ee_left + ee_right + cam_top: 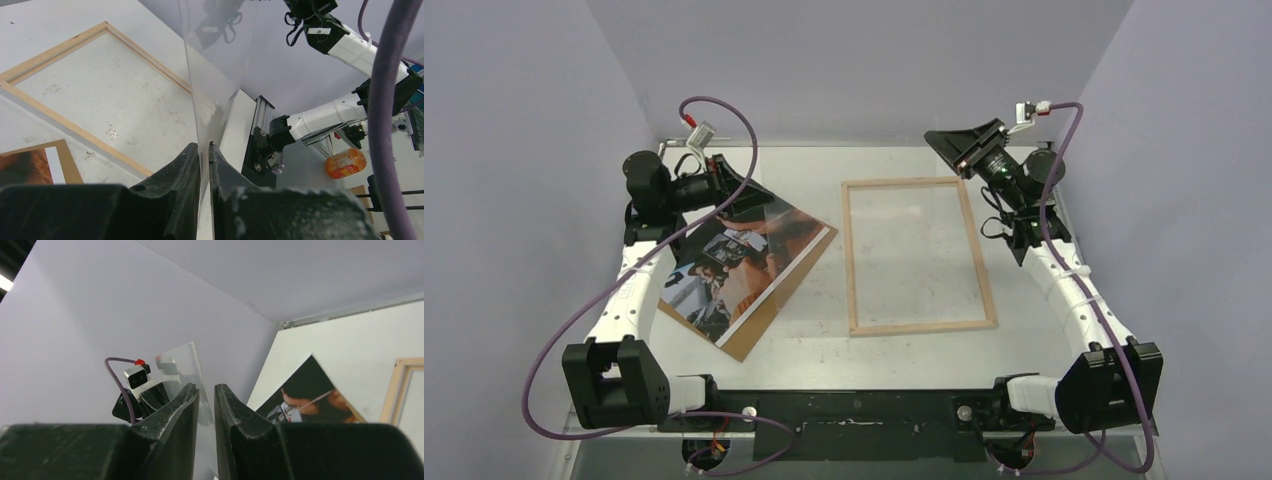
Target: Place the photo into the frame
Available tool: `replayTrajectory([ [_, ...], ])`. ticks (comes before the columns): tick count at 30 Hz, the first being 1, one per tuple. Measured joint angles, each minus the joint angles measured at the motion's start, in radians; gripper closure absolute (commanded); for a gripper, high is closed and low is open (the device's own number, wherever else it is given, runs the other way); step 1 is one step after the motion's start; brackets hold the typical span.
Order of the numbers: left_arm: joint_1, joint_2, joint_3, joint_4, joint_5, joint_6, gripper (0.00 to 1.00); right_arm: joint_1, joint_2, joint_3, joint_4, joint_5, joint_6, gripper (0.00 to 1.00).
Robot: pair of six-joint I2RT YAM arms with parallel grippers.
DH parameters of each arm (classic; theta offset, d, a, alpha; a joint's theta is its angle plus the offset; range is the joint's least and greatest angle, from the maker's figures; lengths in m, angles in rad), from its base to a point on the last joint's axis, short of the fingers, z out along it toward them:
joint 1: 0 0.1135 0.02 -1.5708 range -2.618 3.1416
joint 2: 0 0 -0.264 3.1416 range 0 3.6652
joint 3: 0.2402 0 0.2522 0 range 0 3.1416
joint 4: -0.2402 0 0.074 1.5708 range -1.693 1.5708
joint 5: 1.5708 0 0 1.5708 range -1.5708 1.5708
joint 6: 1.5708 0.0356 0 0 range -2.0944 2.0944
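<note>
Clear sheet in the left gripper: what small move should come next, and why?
Probably lift the clear sheet a little and swing it right, toward the frame. The left gripper is shut on its edge, the sheet stands tilted over the photo, and the frame lies flat with bare table inside.

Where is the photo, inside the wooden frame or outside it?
Outside. The photo lies on a brown board left of the frame, and only bare table shows inside the frame's slats.

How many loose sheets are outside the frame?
3: the photo left of the frame, the brown backing panel under it, the clear pane in the left gripper. More may lie underneath.
</note>
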Motion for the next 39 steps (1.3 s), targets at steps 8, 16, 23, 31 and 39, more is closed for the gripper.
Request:
replayTrajectory([
  [8,-0.019,-0.001,-0.053,0.063,-0.073,-0.116,1.00,-0.004,0.000,-0.200,0.055,0.017,0.048,0.65],
  [16,-0.026,-0.001,-0.053,0.064,-0.154,-0.148,1.00,0.005,-0.001,-0.301,0.100,0.009,0.049,0.42],
  [23,-0.030,-0.003,-0.081,0.083,-0.186,-0.182,1.00,0.040,0.040,-0.466,0.206,-0.016,0.063,0.21],
  [31,-0.031,-0.003,-0.099,0.109,-0.226,-0.225,1.00,0.154,0.183,-0.540,0.287,0.014,0.029,0.11],
  [39,-0.024,-0.003,-0.099,0.121,-0.287,-0.267,1.00,0.183,0.284,-0.726,0.488,0.047,0.056,0.08],
])
